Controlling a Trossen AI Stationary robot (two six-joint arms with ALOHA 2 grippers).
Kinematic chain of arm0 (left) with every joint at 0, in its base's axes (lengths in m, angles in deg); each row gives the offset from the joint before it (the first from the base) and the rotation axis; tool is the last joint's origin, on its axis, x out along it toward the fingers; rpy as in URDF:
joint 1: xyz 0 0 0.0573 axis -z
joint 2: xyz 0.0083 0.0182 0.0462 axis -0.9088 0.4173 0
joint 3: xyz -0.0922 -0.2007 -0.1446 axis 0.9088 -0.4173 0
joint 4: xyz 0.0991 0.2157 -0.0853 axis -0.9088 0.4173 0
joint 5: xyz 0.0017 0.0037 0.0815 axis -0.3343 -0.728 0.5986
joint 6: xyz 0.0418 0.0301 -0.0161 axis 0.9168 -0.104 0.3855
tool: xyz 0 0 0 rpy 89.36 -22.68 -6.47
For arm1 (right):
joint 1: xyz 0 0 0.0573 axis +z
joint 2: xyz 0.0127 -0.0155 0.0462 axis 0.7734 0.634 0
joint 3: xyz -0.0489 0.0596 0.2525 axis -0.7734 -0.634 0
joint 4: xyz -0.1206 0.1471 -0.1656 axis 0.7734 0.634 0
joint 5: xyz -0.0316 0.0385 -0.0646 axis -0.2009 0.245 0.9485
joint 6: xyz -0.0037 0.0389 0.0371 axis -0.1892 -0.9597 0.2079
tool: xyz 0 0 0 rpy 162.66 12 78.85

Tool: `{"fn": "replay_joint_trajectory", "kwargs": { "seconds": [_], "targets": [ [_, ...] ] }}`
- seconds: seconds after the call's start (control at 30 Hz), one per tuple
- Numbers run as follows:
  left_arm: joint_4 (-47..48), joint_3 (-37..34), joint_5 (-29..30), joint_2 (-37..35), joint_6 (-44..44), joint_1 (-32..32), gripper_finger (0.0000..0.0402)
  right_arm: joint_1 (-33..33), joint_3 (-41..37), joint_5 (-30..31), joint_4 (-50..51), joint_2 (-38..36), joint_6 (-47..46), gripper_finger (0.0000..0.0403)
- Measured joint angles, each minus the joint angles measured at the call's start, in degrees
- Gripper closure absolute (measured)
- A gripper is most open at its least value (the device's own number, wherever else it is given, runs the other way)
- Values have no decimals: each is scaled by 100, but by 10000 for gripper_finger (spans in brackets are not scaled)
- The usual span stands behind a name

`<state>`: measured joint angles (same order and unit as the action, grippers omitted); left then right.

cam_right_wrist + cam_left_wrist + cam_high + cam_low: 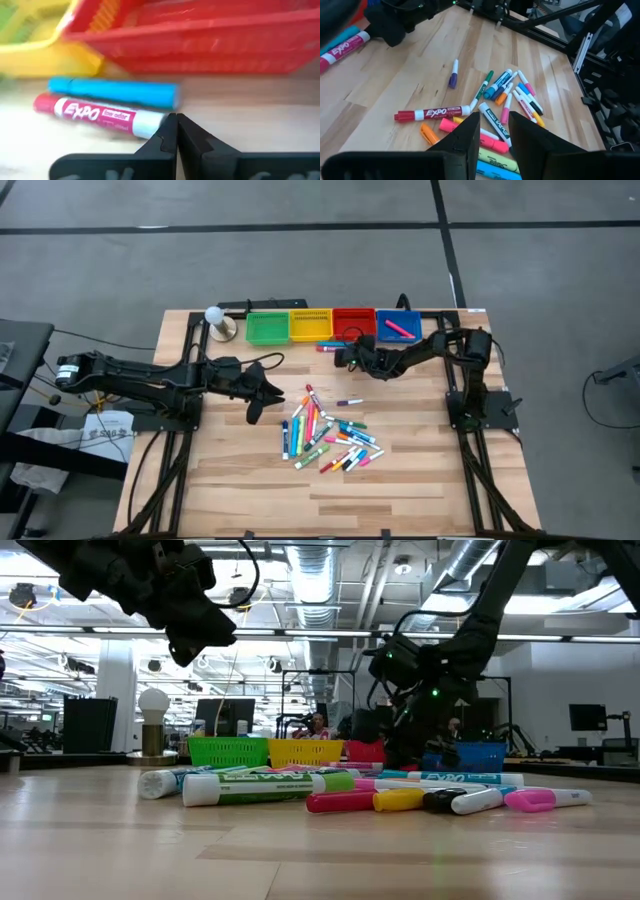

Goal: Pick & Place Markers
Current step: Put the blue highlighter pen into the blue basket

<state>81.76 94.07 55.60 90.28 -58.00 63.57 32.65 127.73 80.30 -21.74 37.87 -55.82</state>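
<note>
Left gripper (262, 393), part open and empty, hovers beside the markers (325, 435) heaped on the tabletop (230, 480); most point toward the red bin (353, 323). Right gripper (340, 356), shut and empty, sits before that bin, touching a red marker (95, 115) lying along its front.

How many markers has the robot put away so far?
Barely started. One pink marker lies in the blue bin. Nothing is being carried: the right gripper is shut and empty by two markers near the red bin; the left gripper hovers. The marker pile remains.
</note>
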Motion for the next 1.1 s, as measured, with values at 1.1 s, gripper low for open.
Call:
{"fn": "replay_joint_trajectory", "kwargs": {
  "seconds": [1.1],
  "targets": [
    [-21,-9,-11,-2,-146,175,300,915,47,629,1182,-107,-624,403]
  ]
}}
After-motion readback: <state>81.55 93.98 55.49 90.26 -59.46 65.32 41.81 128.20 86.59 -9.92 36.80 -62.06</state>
